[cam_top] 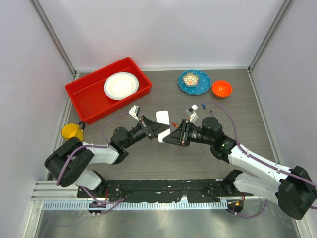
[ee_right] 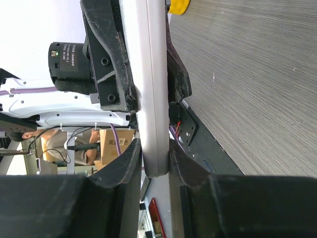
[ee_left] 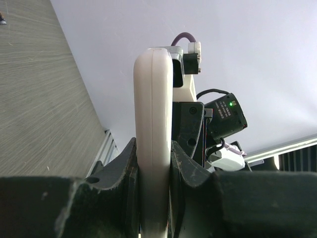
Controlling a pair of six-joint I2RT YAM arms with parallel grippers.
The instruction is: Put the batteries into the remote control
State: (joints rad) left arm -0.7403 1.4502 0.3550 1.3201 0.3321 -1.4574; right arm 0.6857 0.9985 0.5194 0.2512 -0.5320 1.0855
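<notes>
Both the left hand [ee_left: 154, 151] and right hand [ee_right: 155, 151] clamp the remote control [cam_top: 163, 123], whose button face is hidden.

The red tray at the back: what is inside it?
A round white plate lies inside the red tray, toward its right end. The part of the tray's floor beneath the plate is covered, so I cannot tell whether anything is under it.

remote control [ee_left: 153, 124] edge-on, faces hidden, lower end cut off at bottom edge
</notes>
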